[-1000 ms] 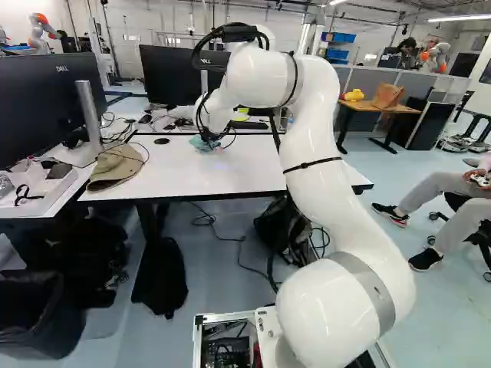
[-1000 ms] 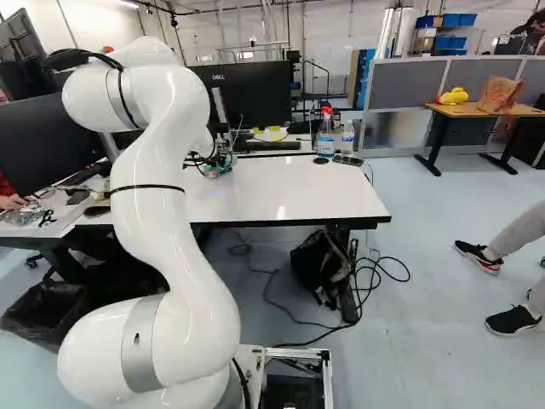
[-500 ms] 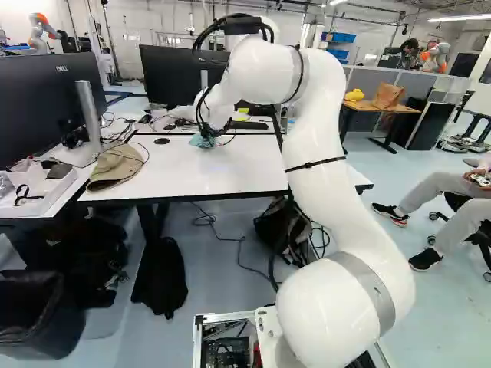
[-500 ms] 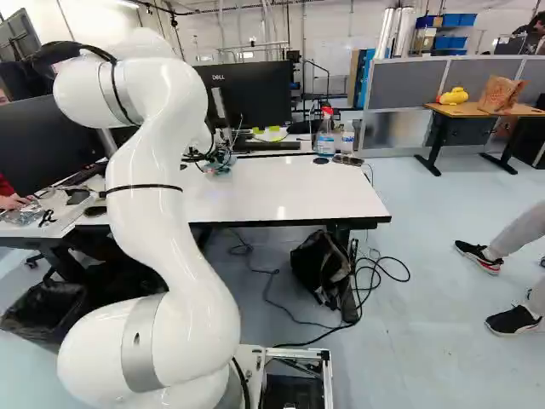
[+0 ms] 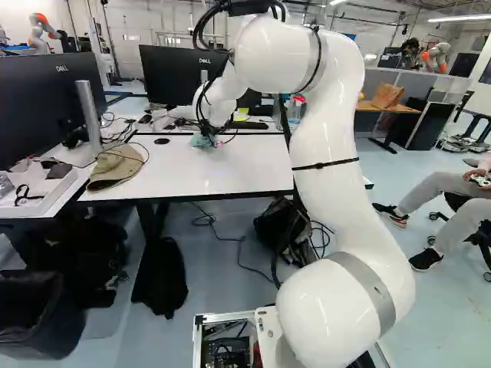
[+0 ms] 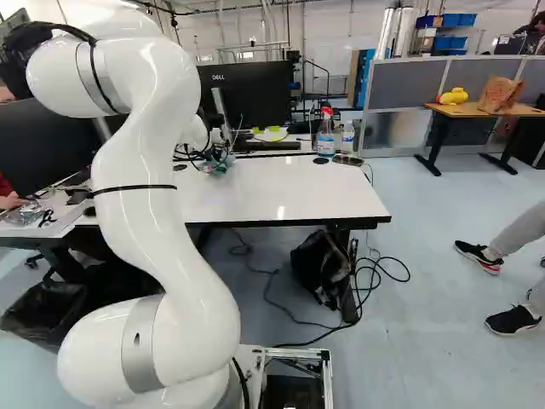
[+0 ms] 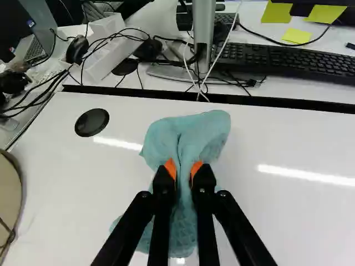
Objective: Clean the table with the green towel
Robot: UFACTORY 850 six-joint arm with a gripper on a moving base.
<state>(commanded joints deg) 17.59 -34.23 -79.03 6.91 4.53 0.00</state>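
Note:
At the far part of the white table (image 5: 230, 170), my gripper (image 5: 208, 135) points down with the green towel (image 5: 201, 142) at its tip. The wrist view shows the gripper (image 7: 183, 168) shut on the towel (image 7: 188, 133), its orange pads pinching a fold from both sides. The crumpled blue-green cloth spreads ahead of the fingers and beneath them, against the white tabletop. In the right base view the towel (image 6: 218, 164) appears just beyond the arm.
A tan cap (image 5: 115, 167) lies at the table's left part. Beyond the far edge are a keyboard (image 7: 288, 62), cables and a monitor (image 6: 245, 95). A spray bottle (image 6: 325, 135) stands at the back right. Another robot (image 5: 41, 32) stands far off.
My arm's upper part has swung rightward and nearer in the left base view, and the wrist has shifted slightly. The towel stays in the grip, a little further left. The base has not moved.

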